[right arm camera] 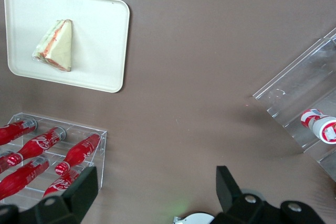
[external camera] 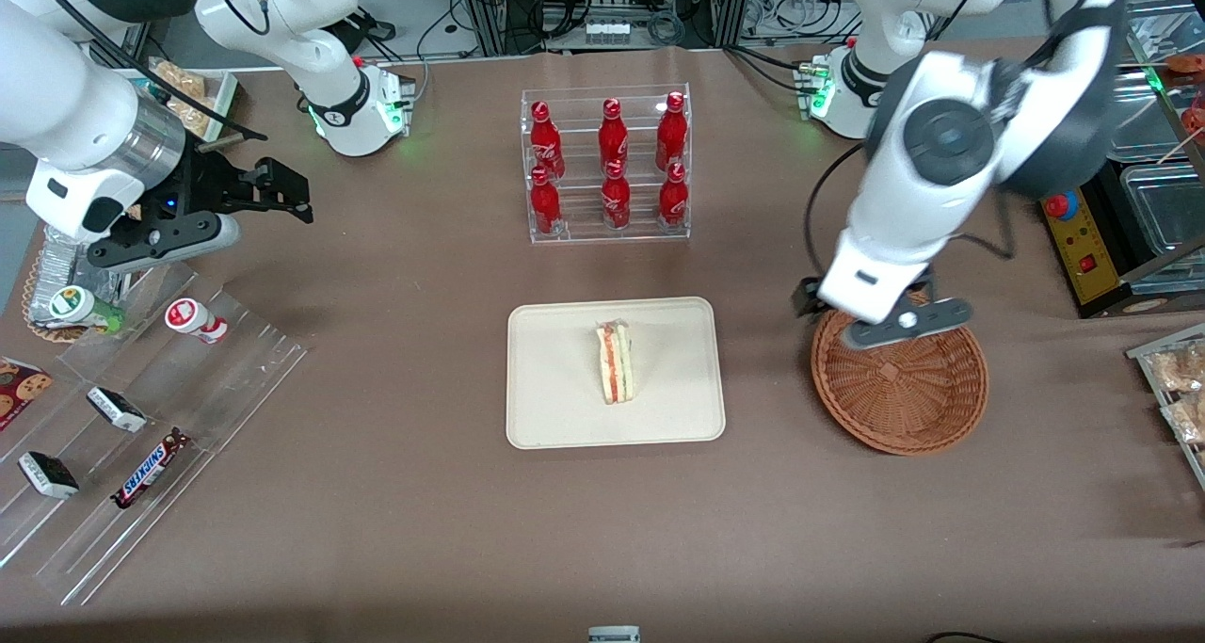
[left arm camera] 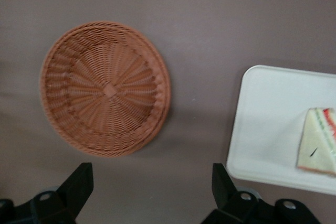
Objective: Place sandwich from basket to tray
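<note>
sandwich [external camera: 617, 362] lies flat on tray [external camera: 555, 417], looks delivered | basket [external camera: 904, 398] bare | gripper [left arm camera: 152, 192] above basket, fingers spread wide, holding nothing

Left arm bent downward, gripper [left arm camera: 152, 187] hanging above the table, 2 fingers [left arm camera: 79, 182] apparently spread wide, empty

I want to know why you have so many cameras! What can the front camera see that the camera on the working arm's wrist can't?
Only the front view shows the red bottles in their clear rack and the snack bars. Only the wrist view shows the open gripper with nothing between its fingers, and the whole inside of the basket, empty. Both show the basket, the tray and the sandwich lying on it.
</note>
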`<action>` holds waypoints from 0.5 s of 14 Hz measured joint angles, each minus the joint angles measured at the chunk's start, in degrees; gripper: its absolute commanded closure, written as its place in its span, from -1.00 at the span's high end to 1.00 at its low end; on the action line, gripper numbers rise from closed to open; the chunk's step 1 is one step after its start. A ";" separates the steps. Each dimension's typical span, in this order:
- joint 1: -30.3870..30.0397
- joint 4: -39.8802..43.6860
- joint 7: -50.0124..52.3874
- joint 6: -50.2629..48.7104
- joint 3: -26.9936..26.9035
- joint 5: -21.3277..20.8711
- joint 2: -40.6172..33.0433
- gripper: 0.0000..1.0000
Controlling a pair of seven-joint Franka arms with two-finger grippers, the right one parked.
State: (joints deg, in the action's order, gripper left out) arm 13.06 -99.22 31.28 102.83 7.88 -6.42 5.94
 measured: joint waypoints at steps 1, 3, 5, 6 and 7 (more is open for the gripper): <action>-1.51 -1.08 -3.07 -1.66 -0.05 0.57 -2.22 1.00; -4.74 -1.98 -9.45 -4.85 -0.20 2.00 -5.50 1.00; -7.82 -1.95 -17.31 -7.52 -1.45 3.73 -8.10 1.00; -8.37 -1.60 -21.70 -8.65 -3.54 4.87 -9.14 1.00; -8.68 -0.81 -25.87 -10.08 -5.74 5.68 -9.90 1.00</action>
State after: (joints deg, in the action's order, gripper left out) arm 4.38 -100.03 5.41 92.75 2.14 -0.73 -3.97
